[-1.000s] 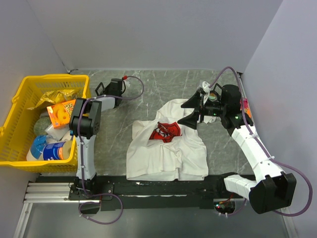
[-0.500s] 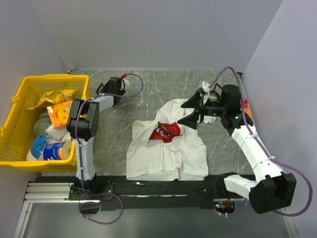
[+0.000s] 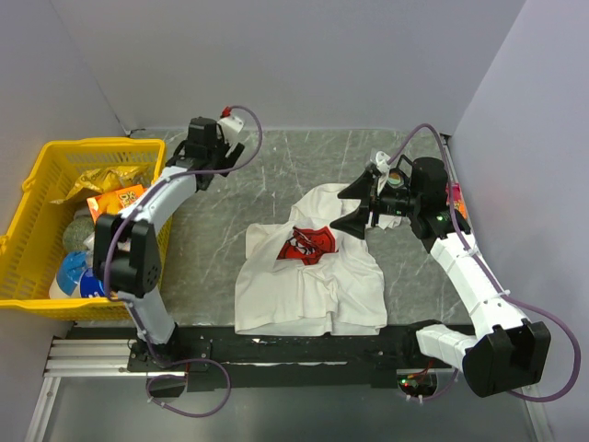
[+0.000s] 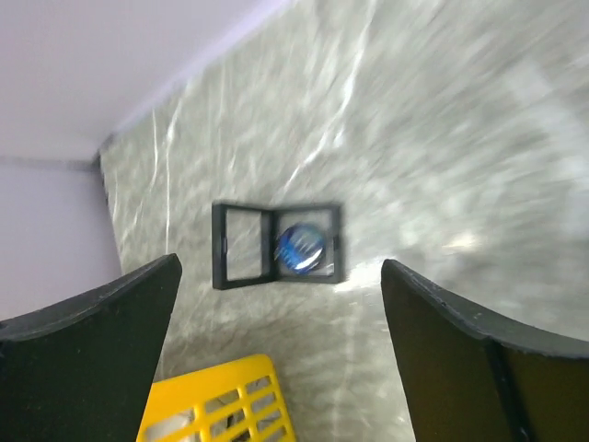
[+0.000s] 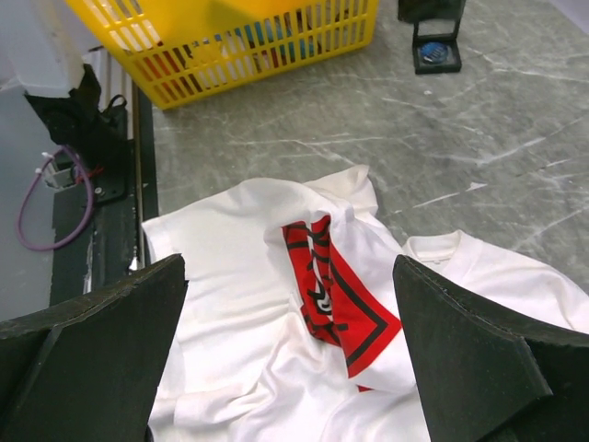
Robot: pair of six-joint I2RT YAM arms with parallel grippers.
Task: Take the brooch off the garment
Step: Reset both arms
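The brooch (image 4: 301,249), a small round blue piece, lies in an open black case (image 4: 244,256) on the grey marble table, apart from the garment. My left gripper (image 4: 280,263) hangs above the case, open and holding nothing. From above, the left gripper (image 3: 204,145) covers the case at the back left. The garment (image 3: 308,281) is a crumpled white T-shirt with a folded red print (image 3: 308,244) at mid-table. My right gripper (image 3: 350,208) hovers open over its upper right. The right wrist view shows the garment (image 5: 248,276), its print (image 5: 345,299) and, far off, the brooch (image 5: 434,53).
A yellow basket (image 3: 37,175) of groceries stands at the left edge, close to the case, and its rim (image 4: 216,391) shows under the left gripper. Walls close the back and both sides. A black rail (image 3: 276,348) runs along the near edge.
My left gripper has opened and drawn up and back, with its elbow swinging left. The right arm and the garment have not moved.
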